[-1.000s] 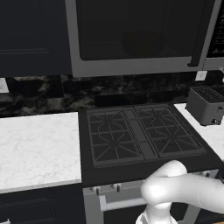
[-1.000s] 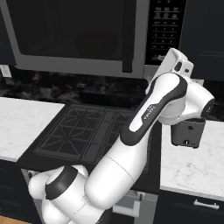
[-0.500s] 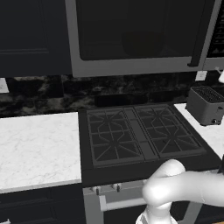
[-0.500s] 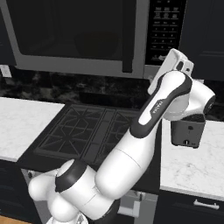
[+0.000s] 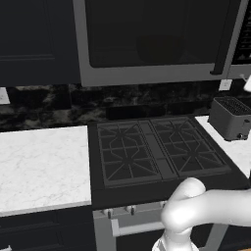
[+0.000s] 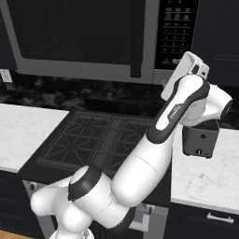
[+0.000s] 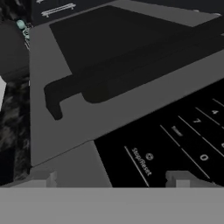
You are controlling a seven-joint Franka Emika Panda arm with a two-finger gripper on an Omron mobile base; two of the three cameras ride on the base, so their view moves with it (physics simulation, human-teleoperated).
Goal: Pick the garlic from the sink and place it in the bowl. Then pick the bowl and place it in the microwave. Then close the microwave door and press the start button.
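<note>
Microwave door (image 6: 77, 39) shut, long axis horiz; fingers (image 7: 41, 178) spread wide nr panel.

On the microwave's dark button panel (image 7: 175, 135) one key (image 7: 142, 161) reads "Stop/Reset". Near it stand the digits 7, 4 and 0. The other markings are too small to read.

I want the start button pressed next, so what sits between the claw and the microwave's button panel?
Nothing visible. In the hand view the open claw faces the dark button panel directly, with the closed microwave door beside it.
</note>
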